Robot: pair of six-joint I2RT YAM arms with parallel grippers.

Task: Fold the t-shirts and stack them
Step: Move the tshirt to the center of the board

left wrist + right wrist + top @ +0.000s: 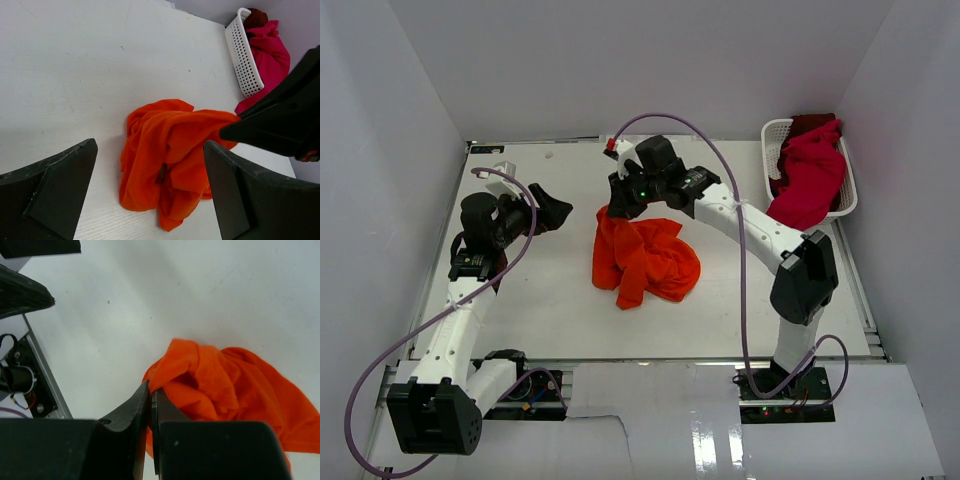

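Observation:
The bright orange t-shirt [645, 258] lies crumpled in the middle of the table; it also shows in the left wrist view [170, 155] and the right wrist view [235, 390]. My right gripper [617, 208] is shut on its upper left edge and holds that edge raised; its jaws pinch the cloth in the right wrist view [151, 390]. My left gripper [552, 212] is open and empty, to the left of the shirt, apart from it. A crimson-magenta t-shirt [810, 180] hangs over the white basket [775, 135], with a dark red one [812, 122] behind it.
The basket stands at the table's back right corner, also seen in the left wrist view [242, 55]. White walls enclose the table on three sides. Purple cables loop over both arms.

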